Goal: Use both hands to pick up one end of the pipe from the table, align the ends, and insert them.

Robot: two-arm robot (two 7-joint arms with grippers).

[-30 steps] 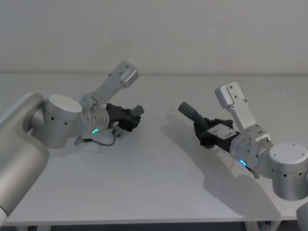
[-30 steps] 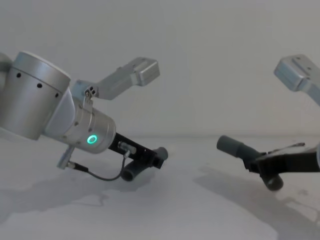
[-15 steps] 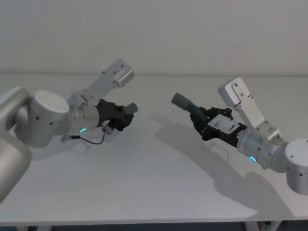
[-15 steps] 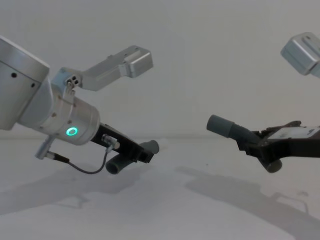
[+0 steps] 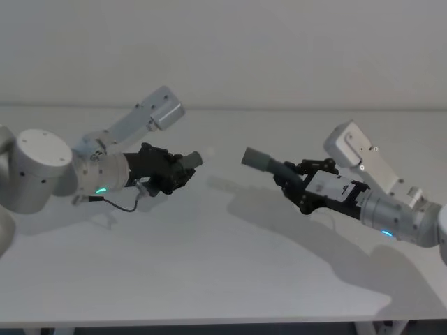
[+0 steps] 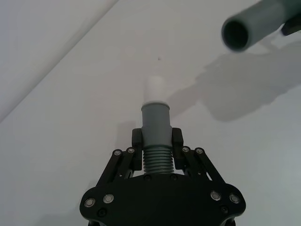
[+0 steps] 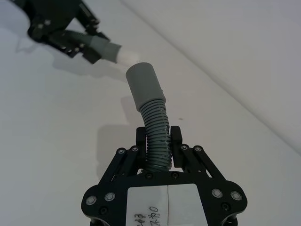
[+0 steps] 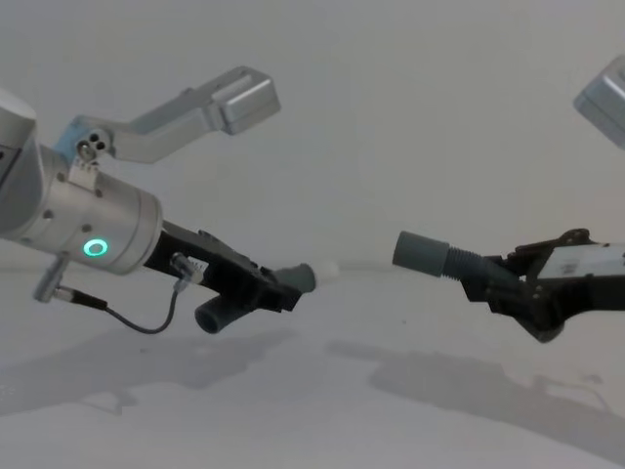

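Hose pieces hang above the table (image 5: 209, 272), one in each claw, both lifted clear, with their shadows on the white surface below.

The left claw (image 5: 180, 169) reaches in from the robot's left and points toward the middle. Its fingers (image 6: 136, 137) are drawn in narrow on the ribbed middle of the left hose piece (image 6: 155, 123), gripping it from both sides. The smooth grey cuff and the pale tip (image 6: 154, 87) stick straight out past the fingertips. In the chest view the rear end of this piece curves down beneath the claw. A green ring light (image 8: 95, 248) glows on the left arm.

The right claw (image 5: 293, 183) comes in from the robot's right, aimed toward the left one. It is likewise closed narrow on the ribs of the right hose piece (image 7: 156, 134), which bends just beyond the fingers and ends in the wide grey sleeve (image 7: 145, 84).

The two ends face each other across the middle of the table with an open gap between them, not touching. From the chest view the grey sleeve sits a little higher than the pale tip. In the left wrist view the sleeve's hollow mouth is turned toward the camera, off the line of the pale tip.
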